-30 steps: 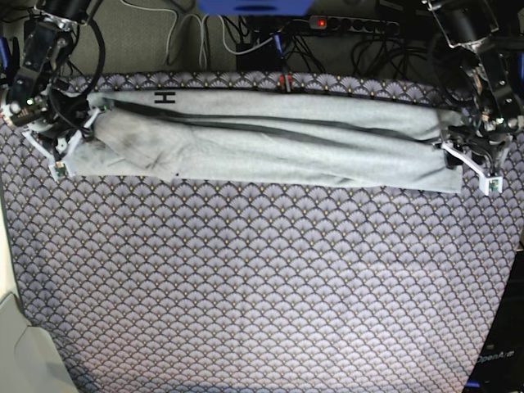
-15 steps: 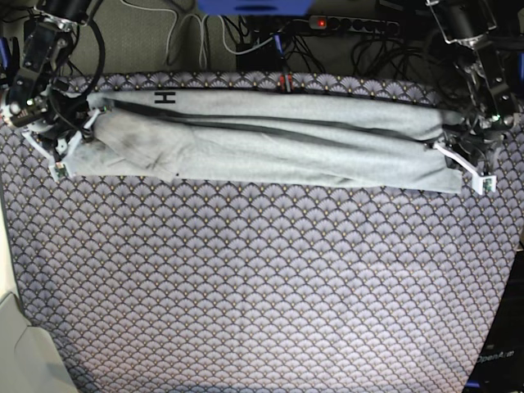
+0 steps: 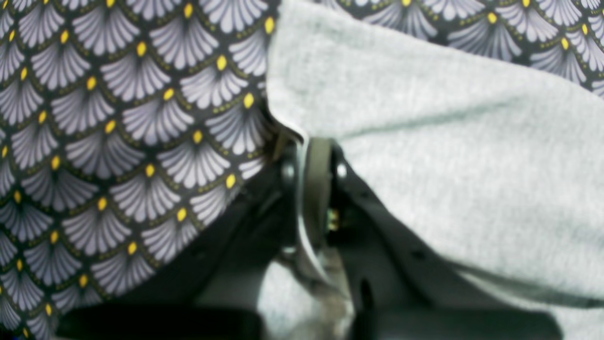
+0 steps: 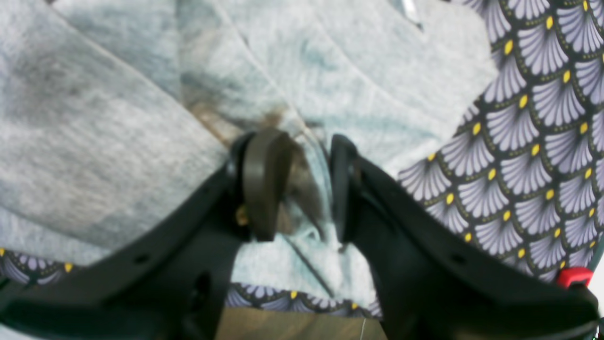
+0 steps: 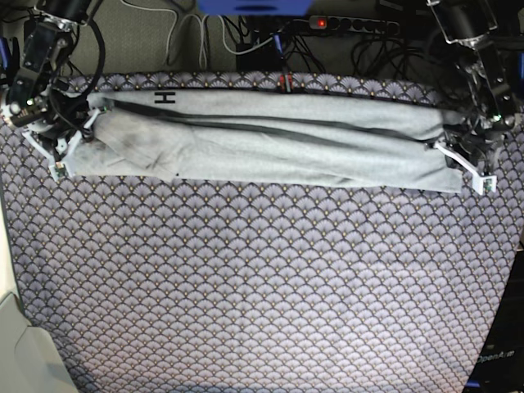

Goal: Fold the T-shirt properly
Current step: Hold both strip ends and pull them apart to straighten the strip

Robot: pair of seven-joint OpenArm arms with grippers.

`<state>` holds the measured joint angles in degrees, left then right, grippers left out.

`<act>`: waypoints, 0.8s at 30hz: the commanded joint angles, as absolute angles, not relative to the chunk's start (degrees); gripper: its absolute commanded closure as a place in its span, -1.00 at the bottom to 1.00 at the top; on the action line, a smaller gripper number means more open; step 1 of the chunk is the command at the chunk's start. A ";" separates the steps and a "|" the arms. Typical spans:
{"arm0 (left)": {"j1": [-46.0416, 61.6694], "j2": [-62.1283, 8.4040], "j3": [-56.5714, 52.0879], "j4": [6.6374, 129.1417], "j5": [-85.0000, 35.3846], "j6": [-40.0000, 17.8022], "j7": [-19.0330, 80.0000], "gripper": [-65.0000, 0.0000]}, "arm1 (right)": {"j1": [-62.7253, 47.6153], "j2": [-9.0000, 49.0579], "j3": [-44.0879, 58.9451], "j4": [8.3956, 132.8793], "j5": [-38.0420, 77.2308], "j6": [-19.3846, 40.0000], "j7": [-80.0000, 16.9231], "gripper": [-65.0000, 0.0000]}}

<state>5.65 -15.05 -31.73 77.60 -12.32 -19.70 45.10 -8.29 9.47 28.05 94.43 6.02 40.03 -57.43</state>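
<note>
Grey T-shirt [image 5: 270, 143] pinched at one end, far side of worktop.
Left claw [image 3: 311, 156] has just closed on the right-hand edge; right claw [image 4: 302, 184] is part open around bunched cloth. Lift appears not yet ready.

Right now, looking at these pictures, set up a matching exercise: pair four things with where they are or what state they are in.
Things:
1. T-shirt
2. Left claw
3. Right claw
4. Power strip

Places or states:
A. Beyond the cloth's far edge, red light on
B. Shut on the shirt's edge
C. Folded into a long band across the far part of the cloth
D. Jaws apart, with shirt fabric between them

Pairs: 1-C, 2-B, 3-D, 4-A
</note>
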 commanded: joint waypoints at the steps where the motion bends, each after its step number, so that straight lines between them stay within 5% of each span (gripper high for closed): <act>1: 6.20 -15.96 -31.60 78.11 -10.24 -19.65 51.47 0.98 | -7.78 10.15 28.18 95.25 6.46 40.00 -56.75 0.37; 4: 6.37 -16.92 -31.52 81.98 -11.30 -21.32 54.11 0.73 | -7.78 10.15 28.18 95.25 6.46 40.00 -56.75 0.37; 10: 6.20 -17.36 -31.78 84.97 -11.82 -28.62 55.69 -0.27 | -7.78 10.15 28.18 95.25 6.46 40.00 -56.75 0.37; 13: 5.85 -17.19 -31.78 84.35 -12.09 -28.88 55.60 -0.58 | -7.78 10.15 28.18 95.25 6.46 40.00 -56.75 0.37; 24: 5.76 -16.84 -31.78 84.18 -12.18 -28.88 55.43 -0.68 | -7.78 10.15 28.18 95.25 6.46 40.00 -56.75 0.37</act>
<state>6.20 -16.32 -31.77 83.61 -11.07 -28.34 55.48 -8.29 9.47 28.05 94.43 6.02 40.03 -57.43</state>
